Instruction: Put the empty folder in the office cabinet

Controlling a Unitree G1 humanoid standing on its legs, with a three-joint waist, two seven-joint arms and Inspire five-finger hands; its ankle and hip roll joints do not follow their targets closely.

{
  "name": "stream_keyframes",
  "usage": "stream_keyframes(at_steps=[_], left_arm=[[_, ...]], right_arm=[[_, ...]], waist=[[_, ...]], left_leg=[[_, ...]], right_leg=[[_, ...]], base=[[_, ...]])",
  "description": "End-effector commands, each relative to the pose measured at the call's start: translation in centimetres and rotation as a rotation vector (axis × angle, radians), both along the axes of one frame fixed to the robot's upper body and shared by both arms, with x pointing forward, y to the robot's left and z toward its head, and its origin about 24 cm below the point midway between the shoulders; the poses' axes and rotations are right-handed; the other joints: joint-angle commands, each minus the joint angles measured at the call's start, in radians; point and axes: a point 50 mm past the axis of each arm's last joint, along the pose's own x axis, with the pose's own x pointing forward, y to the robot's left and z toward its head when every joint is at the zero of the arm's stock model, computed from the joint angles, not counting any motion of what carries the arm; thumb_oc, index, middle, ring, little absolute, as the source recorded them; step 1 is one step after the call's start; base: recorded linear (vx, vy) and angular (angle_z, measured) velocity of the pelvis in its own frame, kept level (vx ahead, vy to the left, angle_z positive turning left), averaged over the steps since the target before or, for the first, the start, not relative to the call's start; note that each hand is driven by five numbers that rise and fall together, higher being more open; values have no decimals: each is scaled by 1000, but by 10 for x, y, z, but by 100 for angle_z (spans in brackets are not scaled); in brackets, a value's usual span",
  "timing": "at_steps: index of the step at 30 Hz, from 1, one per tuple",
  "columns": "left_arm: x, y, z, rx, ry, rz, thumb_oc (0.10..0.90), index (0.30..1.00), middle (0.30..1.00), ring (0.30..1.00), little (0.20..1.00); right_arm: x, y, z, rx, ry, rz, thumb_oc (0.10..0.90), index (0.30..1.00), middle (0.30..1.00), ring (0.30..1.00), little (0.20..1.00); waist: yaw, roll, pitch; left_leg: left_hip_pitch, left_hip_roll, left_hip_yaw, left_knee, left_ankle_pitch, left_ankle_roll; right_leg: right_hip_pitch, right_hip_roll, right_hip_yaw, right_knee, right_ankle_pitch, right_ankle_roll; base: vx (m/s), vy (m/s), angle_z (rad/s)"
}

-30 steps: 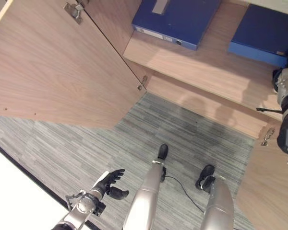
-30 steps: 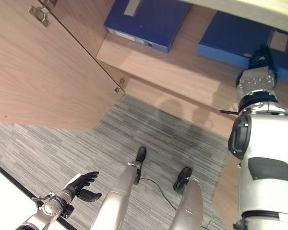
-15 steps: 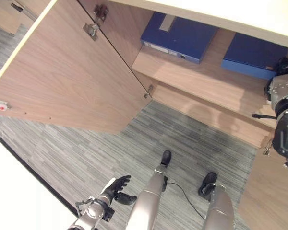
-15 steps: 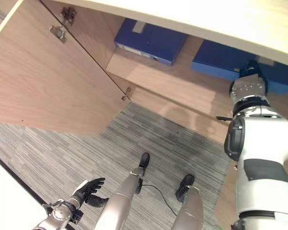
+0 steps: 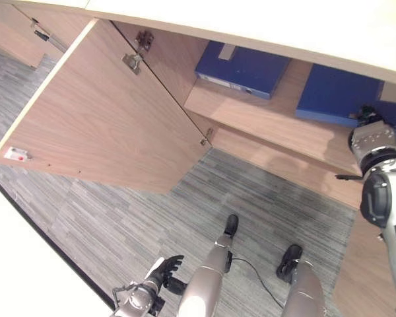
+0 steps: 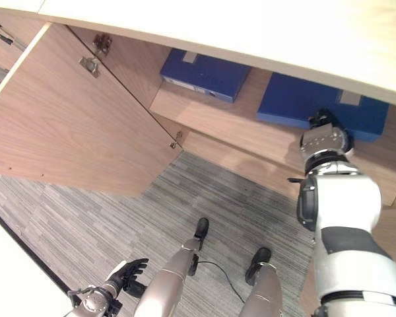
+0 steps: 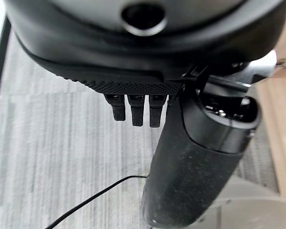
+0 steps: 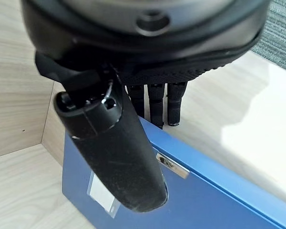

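Folder (image 6: pixel 317 104), blue, lies flat on the cabinet shelf (image 6: pixel 244 122) w/ the right hand (image 6: pixel 325 123) just above its front edge. In the right wrist view the fingers (image 8: pixel 158 102) hang straight, tips at or just over the folder's near edge, thumb out over its top; nothing is clasped, so hand reads as relaxed, not gripping. Whether fingertips actually touch the cover can't be told. A 2nd blue folder (image 6: pixel 204 74) lies further left on the same shelf, well apart. Left cabinet door (image 6: pixel 66 139) stands wide open; a strip of the right door (image 5: pixel 366 264) shows beside the right arm. Left hand (image 6: pixel 124 274) hangs low over the grey carpet (image 6: pixel 237 198), fingers loosely spread, holding nothing. Judgement: task isn't nearly finished, w/ open right hand about to grasp the folder. Risks from here: folder seems to sit close to the shelf's front, so if fingers drag on the cover while the arm pulls back, it could slide fwd and tip off the lip. A pullback that swings wide could also knock the forearm against the door on that side or the countertop (image 6: pixel 251 33) overhanging the opening.
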Motion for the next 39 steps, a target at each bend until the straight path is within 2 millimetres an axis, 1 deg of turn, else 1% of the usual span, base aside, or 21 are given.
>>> stream_keyframes(at_steps=[1,7,9,12,13,16,19,21,22,23,26,28,29,30,31,32,33,34,35,38,39], left_arm=[[6,25,1,116,4,41,800,900,900,900,900],[2,17,-5,96,34,88,800,900,900,900,900],[1,14,-6,89,40,92,800,900,900,900,900],[-1,11,-8,76,57,122,800,900,900,900,900],[-2,8,-10,66,70,140,800,900,900,900,900],[-3,5,-11,48,82,173,800,900,900,900,900],[-8,3,-14,40,105,195,800,900,900,900,900],[-9,2,-14,39,110,195,800,900,900,900,900],[-8,3,-14,49,105,196,800,900,900,900,900],[-8,3,-14,49,104,195,800,900,900,900,900],[-7,8,-12,58,82,206,800,900,900,900,900],[-6,9,-12,60,80,201,800,900,900,900,900],[33,-13,3,33,-33,207,800,900,900,900,900],[78,-35,27,-43,-127,182,800,900,900,900,900],[91,-46,35,-81,-158,195,800,900,900,900,900],[91,-46,35,-81,-159,195,800,900,900,900,900],[95,-51,38,-87,-170,160,800,900,900,900,900],[96,-51,39,-88,-173,159,800,900,900,900,900],[92,-49,37,-93,-170,145,800,900,900,900,900],[72,-37,27,-80,-144,87,800,900,900,900,900],[57,-29,20,-75,-116,88,800,900,900,900,900]], right_arm=[[1,-4,8,51,-133,-44,800,900,900,900,900],[8,28,-21,75,-161,0,800,900,900,900,900],[10,35,-24,74,-171,17,800,900,900,900,900],[13,61,-35,81,-204,63,800,900,900,900,900],[14,82,-40,71,-249,110,800,900,900,900,900],[10,105,-41,45,-345,167,800,900,900,900,900],[-3,118,-45,0,-420,200,800,900,900,900,900],[-6,116,-49,-21,-416,198,800,900,900,900,900],[-7,103,-53,-56,-393,180,800,900,900,900,900],[-7,103,-53,-56,-394,180,800,900,900,900,900],[-3,78,-50,-107,-345,151,800,900,900,900,900],[-1,73,-48,-105,-338,142,800,900,900,900,900],[4,94,-41,-102,-349,189,800,900,900,900,900],[13,97,-36,-88,-280,214,800,900,900,900,900],[19,83,-29,-98,-199,195,800,900,900,900,900],[19,83,-28,-98,-200,195,800,900,900,900,900],[20,67,-18,-92,-158,170,800,900,900,900,900],[21,66,-16,-92,-162,170,800,900,900,900,900],[19,48,-3,-89,-159,124,800,900,900,900,900],[16,24,25,-166,-218,104,800,900,900,900,900],[16,24,32,-227,-269,122,400,300,300,300,300]], waist=[[20,-27,4],[-17,-48,2],[-23,-52,1],[-45,-63,2],[-61,-73,4],[-82,-84,9],[-100,-94,10],[-103,-96,12],[-104,-94,14],[-104,-94,15],[-96,-88,17],[-92,-86,16],[-101,-89,12],[-106,-86,17],[-103,-84,13],[-103,-83,14],[-98,-79,6],[-96,-78,9],[-84,-73,2],[-54,-60,-7],[-46,-59,-8]], left_leg=[[90,19,12,-5,-179,-15],[154,33,20,-84,-151,-15],[163,36,24,-96,-146,-15],[186,45,34,-118,-137,-14],[200,50,40,-129,-135,-13],[212,58,47,-145,-123,-12],[233,66,53,-163,-124,-12],[239,66,54,-166,-123,-11],[245,67,54,-170,-121,-11],[245,67,54,-170,-121,-11],[245,65,51,-165,-122,-12],[245,64,50,-167,-122,-12],[245,63,54,-167,-124,-12],[247,63,60,-172,-124,-12],[248,63,59,-177,-123,-14],[248,63,59,-177,-123,-14],[248,63,57,-181,-121,-16],[248,63,56,-182,-121,-16],[249,61,52,-183,-120,-16],[244,57,45,-186,-108,-14],[246,56,43,-187,-105,-14]], right_leg=[[129,24,33,-133,-28,106],[171,31,36,-196,7,107],[176,32,38,-203,11,107],[187,35,47,-221,25,107],[194,37,55,-233,32,107],[196,41,63,-249,55,108],[206,37,67,-255,53,110],[206,36,69,-253,55,111],[207,34,70,-251,54,112],[208,34,70,-251,54,112],[207,26,68,-245,54,116],[208,25,68,-247,55,117],[206,23,69,-249,58,120],[204,23,75,-250,57,120],[208,23,73,-256,58,121],[208,23,73,-256,58,121],[211,21,71,-258,56,124],[211,21,71,-258,57,124],[216,18,67,-260,57,126],[224,16,56,-272,72,131],[229,15,54,-274,73,133]], base=[[0,0,0],[5,29,-5],[3,29,-5],[6,38,-6],[6,43,-5],[-6,34,-22],[-3,13,-16],[0,0,0],[0,0,0],[0,0,0],[0,0,0],[0,0,0],[-1,35,1],[0,34,-8],[-1,24,-11],[10,-2,-7],[9,-3,4],[22,-11,5],[17,-8,3],[-5,3,3],[7,3,6]])
